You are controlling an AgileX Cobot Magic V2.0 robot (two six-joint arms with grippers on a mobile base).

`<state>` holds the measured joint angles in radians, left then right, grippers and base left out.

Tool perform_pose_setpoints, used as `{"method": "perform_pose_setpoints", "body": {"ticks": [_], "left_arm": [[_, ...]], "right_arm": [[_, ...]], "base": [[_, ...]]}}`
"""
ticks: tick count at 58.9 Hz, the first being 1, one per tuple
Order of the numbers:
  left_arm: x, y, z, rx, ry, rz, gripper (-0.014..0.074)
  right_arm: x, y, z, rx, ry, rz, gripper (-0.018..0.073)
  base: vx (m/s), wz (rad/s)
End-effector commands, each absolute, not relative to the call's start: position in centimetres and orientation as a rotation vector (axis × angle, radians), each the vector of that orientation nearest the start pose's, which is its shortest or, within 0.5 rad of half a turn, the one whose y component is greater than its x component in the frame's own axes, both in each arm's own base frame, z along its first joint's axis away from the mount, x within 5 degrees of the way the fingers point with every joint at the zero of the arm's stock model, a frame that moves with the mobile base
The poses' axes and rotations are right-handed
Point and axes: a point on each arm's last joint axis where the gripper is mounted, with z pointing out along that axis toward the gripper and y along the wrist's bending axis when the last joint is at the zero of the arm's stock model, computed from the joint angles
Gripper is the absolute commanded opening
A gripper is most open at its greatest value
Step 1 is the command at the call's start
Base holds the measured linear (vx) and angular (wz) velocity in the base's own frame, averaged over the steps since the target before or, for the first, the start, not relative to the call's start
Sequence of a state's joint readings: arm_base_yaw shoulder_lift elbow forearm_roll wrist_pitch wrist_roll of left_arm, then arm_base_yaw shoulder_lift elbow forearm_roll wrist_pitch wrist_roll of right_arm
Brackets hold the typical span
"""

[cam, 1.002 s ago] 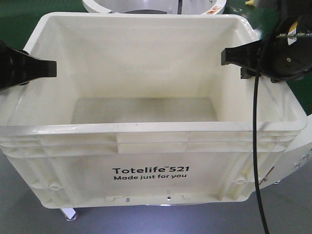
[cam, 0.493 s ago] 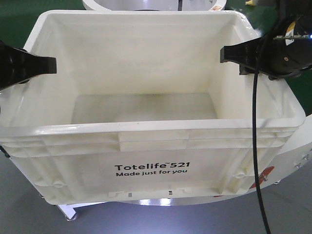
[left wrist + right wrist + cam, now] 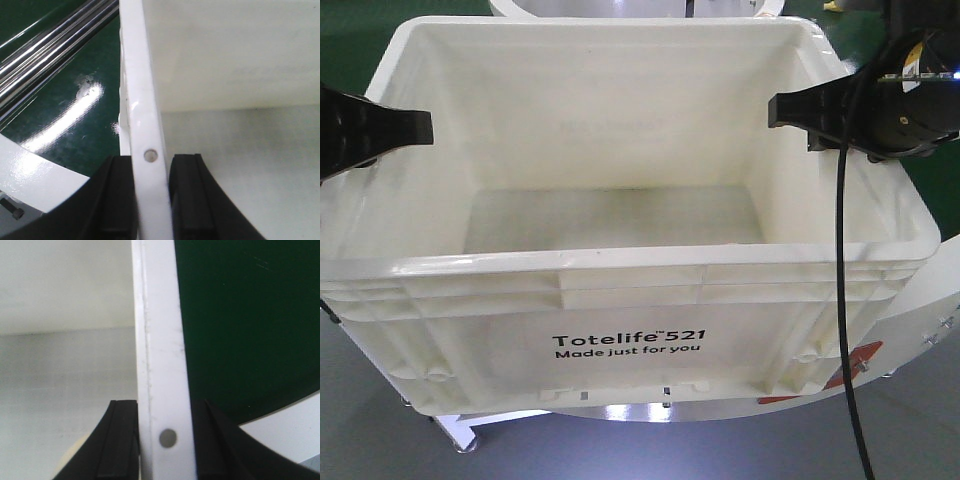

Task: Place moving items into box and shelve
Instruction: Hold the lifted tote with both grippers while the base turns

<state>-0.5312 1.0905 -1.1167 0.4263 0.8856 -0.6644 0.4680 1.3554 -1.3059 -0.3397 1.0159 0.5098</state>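
The shelving step is judged in hand. The white Totelife crate [image 3: 630, 345], at centre, is pinched on its rim at 9 o'clock by the left gripper [image 3: 151, 167] and at 3 o'clock by the right gripper [image 3: 164, 410]. No toys are made out inside. A level, matched lift is called for next.

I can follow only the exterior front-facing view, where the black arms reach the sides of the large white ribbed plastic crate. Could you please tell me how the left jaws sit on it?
Observer: In the left wrist view, the left gripper straddles the side rim of the large white ribbed plastic crate, with one jaw outside and one inside. Both appear pressed against it.
Operator: Thank you. Is the right side the same?
Observer: Yes. The right gripper has the opposite rim between its jaws, and no gap shows on either side.
Operator: Is there any landmark on that rim?
Observer: A small round hole in the rim sits right between the jaws.
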Motion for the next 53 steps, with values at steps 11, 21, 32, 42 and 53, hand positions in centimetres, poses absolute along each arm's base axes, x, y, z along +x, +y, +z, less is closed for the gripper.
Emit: {"method": "perform_pose_setpoints", "body": {"ticks": [11, 21, 32, 42, 53], "left_arm": [[19.63, -8.47, 41.33, 0.041, 2.072, -0.188, 0.0127], [19.63, -8.47, 41.33, 0.041, 2.072, -0.188, 0.0127], [19.63, -8.47, 41.33, 0.041, 2.072, -0.188, 0.0127], [19.63, -8.47, 41.33, 0.041, 2.072, -0.188, 0.0127], [19.63, -8.47, 41.33, 0.041, 2.072, -0.188, 0.0127]], "right_arm": [[25.65, 9.66, 39.73, -0.108, 2.289, -0.029, 0.012], [25.65, 9.66, 39.73, -0.108, 2.289, -0.029, 0.012], [25.65, 9.66, 39.73, -0.108, 2.289, -0.029, 0.012], [25.65, 9.66, 39.73, -0.108, 2.289, -0.029, 0.012], [25.65, 9.66, 39.73, -0.108, 2.289, -0.029, 0.012]], "base": [[0.0, 0.0], [0.0, 0.0], [0.0, 0.0], [0.0, 0.0], [0.0, 0.0]]}}
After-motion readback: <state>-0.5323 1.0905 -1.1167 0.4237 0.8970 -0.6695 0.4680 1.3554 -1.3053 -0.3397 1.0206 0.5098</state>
